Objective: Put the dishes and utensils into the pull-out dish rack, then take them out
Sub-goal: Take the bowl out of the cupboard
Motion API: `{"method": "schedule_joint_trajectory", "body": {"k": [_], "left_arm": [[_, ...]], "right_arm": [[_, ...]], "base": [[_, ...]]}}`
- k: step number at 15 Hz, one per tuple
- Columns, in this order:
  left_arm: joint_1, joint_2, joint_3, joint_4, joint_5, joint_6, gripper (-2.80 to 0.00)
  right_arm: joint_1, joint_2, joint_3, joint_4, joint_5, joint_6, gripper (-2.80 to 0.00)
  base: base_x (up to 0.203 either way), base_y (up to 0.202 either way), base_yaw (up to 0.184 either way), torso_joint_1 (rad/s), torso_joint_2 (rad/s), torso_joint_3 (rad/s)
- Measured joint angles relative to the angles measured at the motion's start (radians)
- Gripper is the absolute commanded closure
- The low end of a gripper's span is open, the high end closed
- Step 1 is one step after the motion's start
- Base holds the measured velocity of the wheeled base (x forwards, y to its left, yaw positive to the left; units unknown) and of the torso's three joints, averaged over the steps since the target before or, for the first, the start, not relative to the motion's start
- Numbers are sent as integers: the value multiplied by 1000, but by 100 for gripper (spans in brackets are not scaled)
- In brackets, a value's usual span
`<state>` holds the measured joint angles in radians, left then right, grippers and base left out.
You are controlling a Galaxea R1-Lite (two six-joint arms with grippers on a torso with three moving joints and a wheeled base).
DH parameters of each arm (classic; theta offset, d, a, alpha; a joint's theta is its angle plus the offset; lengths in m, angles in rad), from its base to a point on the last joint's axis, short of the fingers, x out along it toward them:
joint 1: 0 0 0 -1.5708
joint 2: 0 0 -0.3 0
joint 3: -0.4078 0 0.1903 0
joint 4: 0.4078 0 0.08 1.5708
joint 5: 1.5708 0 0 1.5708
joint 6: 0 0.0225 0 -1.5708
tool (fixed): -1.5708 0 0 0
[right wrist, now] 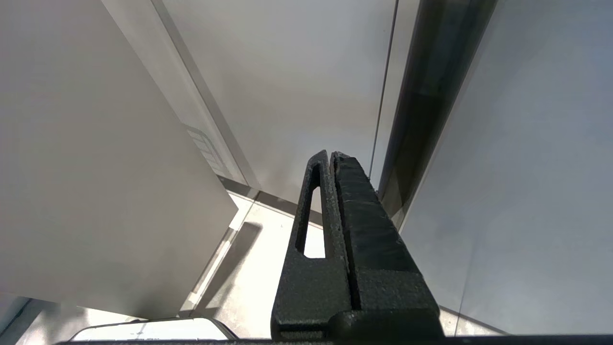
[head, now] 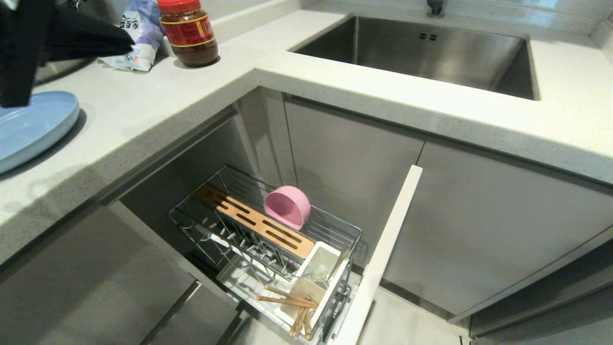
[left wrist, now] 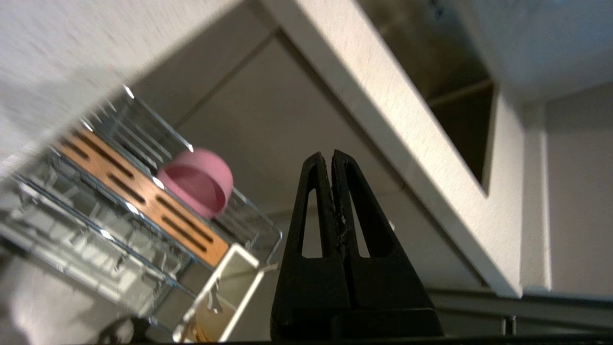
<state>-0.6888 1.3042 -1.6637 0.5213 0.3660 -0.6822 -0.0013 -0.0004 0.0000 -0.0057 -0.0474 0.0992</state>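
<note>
The light blue plate (head: 33,124) lies flat on the counter at the far left. My left gripper (head: 128,47) hovers above the counter just beyond the plate; its fingers (left wrist: 331,154) are pressed together with nothing between them. The pull-out dish rack (head: 225,225) stands drawn out below the counter, behind its white front panel (head: 383,258). The pink bowl (head: 287,206) (left wrist: 198,184) stands on edge behind the rack's wooden strip. Chopsticks (head: 292,306) lie in the white utensil cup (head: 318,261). I cannot make out the fork. My right gripper (right wrist: 329,154) is shut and parked low by the cabinet fronts.
A red-lidded jar (head: 189,31) and a crumpled plastic bag (head: 139,33) stand on the counter behind my left arm. The steel sink (head: 421,52) is set into the counter at the back right. Grey cabinet doors (head: 479,225) flank the rack.
</note>
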Motion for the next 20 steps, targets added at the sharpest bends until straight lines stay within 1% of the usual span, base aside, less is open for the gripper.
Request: {"method": "schedule_joint_trajectory", "body": {"k": [4,8,9,11,14,17,20], "left_arm": [[-30,121,40,-3,-3,-80,0],[-39,248,66,-9,-2,-130,0],[-39,279,76,-26,-2,-135,0],[-35,341,110,-96,-2,-138,0],[3,426,153,-207,-2,-137,0],[29,507,177,-260,-1,-137,0],[50,578,182,-275,-2,-135,0]], "right_arm": [[0,0,0,0,0,0,0],[0,0,0,0,0,0,0],[0,0,0,0,0,0,0],[0,0,0,0,0,0,0],[0,0,0,0,0,0,0],[0,0,0,0,0,0,0],[0,0,0,0,0,0,0]], "base": [[0,0,0,0,0,0],[0,0,0,0,0,0],[0,0,0,0,0,0],[0,0,0,0,0,0],[0,0,0,0,0,0],[0,0,0,0,0,0],[0,0,0,0,0,0]]}}
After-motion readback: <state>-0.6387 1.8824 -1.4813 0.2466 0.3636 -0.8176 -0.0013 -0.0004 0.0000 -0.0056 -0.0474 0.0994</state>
